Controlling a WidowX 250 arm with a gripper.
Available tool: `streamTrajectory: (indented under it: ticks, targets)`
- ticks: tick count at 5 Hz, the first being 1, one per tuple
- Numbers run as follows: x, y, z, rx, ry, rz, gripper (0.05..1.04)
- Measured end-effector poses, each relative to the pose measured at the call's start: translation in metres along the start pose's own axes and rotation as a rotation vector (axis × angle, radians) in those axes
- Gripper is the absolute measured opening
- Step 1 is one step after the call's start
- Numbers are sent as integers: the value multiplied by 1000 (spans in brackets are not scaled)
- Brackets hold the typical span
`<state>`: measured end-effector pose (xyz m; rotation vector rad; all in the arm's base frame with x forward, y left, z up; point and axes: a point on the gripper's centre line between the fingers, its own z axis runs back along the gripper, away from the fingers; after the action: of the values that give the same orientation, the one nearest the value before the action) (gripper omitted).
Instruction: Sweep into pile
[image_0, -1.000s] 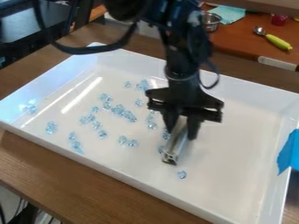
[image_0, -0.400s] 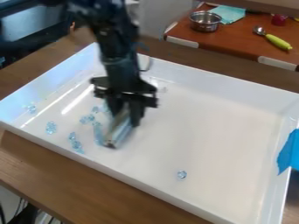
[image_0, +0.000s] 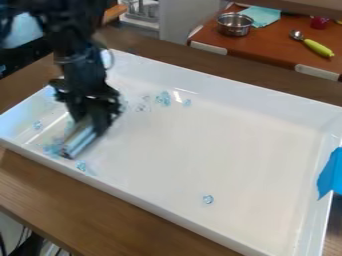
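Note:
My gripper (image_0: 92, 120) hangs over the left part of the white tray (image_0: 267, 125), shut on a pale bar-shaped sweeper (image_0: 80, 141) that slants down to the tray floor. Clear blue pieces (image_0: 51, 149) lie against the sweeper's left side, with a few more (image_0: 81, 166) just below its lower end. Another piece (image_0: 37, 125) is near the left wall. Toward the back wall sits a small group of pieces (image_0: 163, 98). One lone piece (image_0: 208, 199) rests near the front. The arm hides part of the tray's left back corner.
Raised white walls surround the tray, with blue tape (image_0: 331, 172) on the right wall. Behind, an orange-brown table (image_0: 274, 47) holds a metal pot (image_0: 234, 24), a teal cloth (image_0: 260, 16) and a spoon with a green handle (image_0: 318, 48).
My gripper has swept left across the tray with the sweeper. Pieces from the middle have moved left, and some now lie near the back wall. The lone front piece has stayed put.

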<state>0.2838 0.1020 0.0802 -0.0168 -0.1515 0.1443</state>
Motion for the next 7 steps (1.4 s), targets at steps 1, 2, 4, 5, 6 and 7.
streamTrajectory:
  ticks: [1,2,4,5,6,7]
  targets:
    - [-7,29,2,2,-10,-29,375]
    - [-15,17,17,-76,22,-26,375]
    - [11,-48,61,-196,-89,-30,375]
    - [12,-92,59,-198,-69,-22,375]
    - [8,-134,58,-185,-58,7,375]
    - [5,-163,51,-173,-36,81,375]
